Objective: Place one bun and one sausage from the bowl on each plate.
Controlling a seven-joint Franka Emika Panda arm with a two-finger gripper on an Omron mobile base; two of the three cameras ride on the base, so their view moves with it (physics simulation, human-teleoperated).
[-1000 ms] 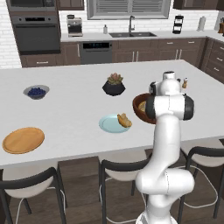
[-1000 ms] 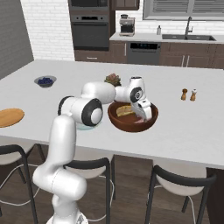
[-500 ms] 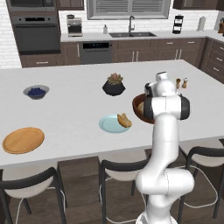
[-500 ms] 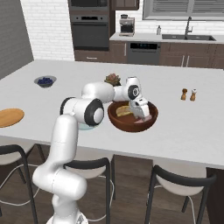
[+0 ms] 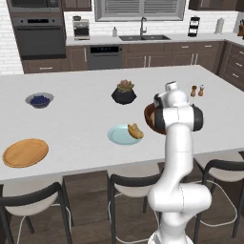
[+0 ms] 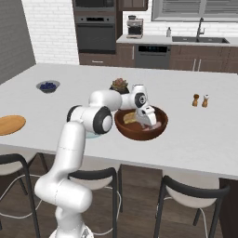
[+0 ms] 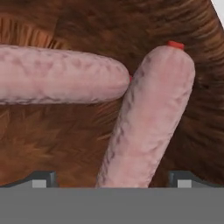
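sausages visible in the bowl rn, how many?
2. One sausage lies crosswise on the bowl floor; the other sausage runs between the open jaws, its side touching the first. More may be hidden.

two sausages (image 7: 144, 118) in bowl (image 6: 158, 131), one's tip touching the other's side.

The bowl (image 6: 139, 131) is dark reddish-brown with a streaked wood grain; the two sausages (image 7: 148, 118) inside are mottled pink (one tipped with a small red end); the bun (image 6: 130, 116) beside them is golden tan; the near plate (image 5: 121, 135) is pale light-blue, carrying a golden-brown bun (image 5: 136, 131); the far-left plate (image 5: 25, 152) is orange-tan, wood-ringed; the tabletop (image 5: 81, 119) is plain white; the small bowl (image 5: 39, 100) is grey, holding dark blue berries; the plant pot (image 5: 124, 96) is black.
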